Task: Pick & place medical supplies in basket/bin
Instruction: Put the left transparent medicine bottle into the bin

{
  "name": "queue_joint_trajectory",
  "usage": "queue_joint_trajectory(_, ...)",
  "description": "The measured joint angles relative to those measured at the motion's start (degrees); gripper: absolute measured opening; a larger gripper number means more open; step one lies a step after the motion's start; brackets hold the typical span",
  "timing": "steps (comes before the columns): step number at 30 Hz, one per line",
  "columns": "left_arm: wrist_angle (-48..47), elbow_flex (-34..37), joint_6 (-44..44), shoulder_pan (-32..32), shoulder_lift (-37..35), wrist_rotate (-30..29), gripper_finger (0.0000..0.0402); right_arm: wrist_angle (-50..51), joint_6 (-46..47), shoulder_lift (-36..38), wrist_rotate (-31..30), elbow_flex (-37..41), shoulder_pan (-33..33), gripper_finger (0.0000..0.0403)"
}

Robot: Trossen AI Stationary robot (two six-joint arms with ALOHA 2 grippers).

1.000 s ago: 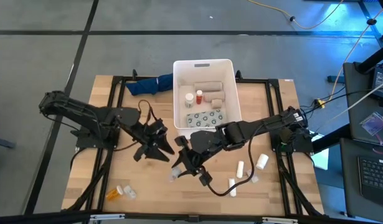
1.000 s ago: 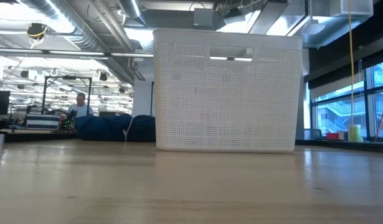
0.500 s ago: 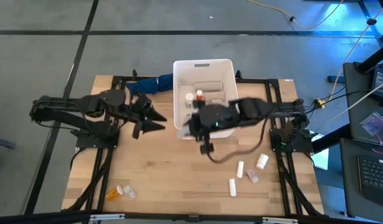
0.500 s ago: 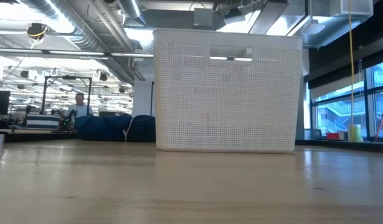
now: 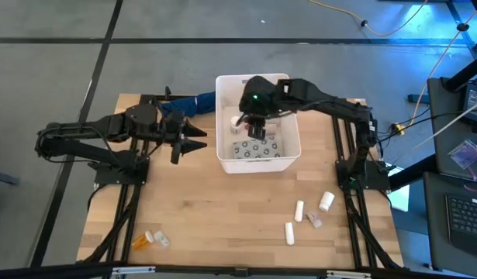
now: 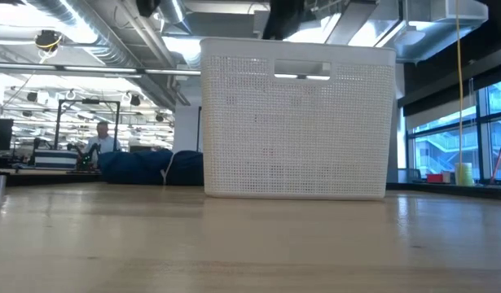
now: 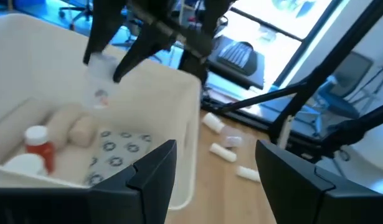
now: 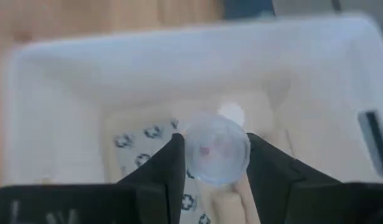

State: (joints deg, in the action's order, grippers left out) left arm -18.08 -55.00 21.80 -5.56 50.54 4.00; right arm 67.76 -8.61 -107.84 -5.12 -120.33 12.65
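Hovering over the white tub (image 5: 254, 157) in the high view, the right gripper (image 5: 256, 124) looks ready to drop; next comes letting go. Left wrist view: a clear bottle (image 7: 99, 83) hangs pinched between the right gripper's fingers, above 1 red bottle (image 7: 40, 145). Right wrist view: bottle between the fingers. The left gripper (image 5: 193, 139) waits beside, spread.

Dark blue cloth (image 5: 190, 105) bunched at the far table edge. Light wooden table (image 5: 207, 225) on grey floor (image 5: 60, 70). Yellow cable (image 5: 393, 27) trailing across that floor. Seated person (image 6: 104, 137) far off among desks. Keyboard (image 5: 464, 217) at right.
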Motion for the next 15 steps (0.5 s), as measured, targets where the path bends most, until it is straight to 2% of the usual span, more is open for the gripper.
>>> queue_joint_trajectory(3, -2.0, 0.0, -1.0, -1.3, 0.0, 0.0, 0.0212, -0.5, 2.7, 0.0, 0.2, 6.2, 2.2, 0.0134)
queue_joint_trajectory(10, -5.0, 0.0, -2.3, -4.4, 0.0, 0.0, 0.0212, -15.2, 3.7, -0.1, 0.4, 21.5, 3.8, 0.0134)
queue_joint_trajectory(15, -5.0, 0.0, -2.5, -6.4, 0.0, 0.1, 0.0212, -22.0, 3.9, -0.1, 0.3, 28.9, 5.2, 0.0134)
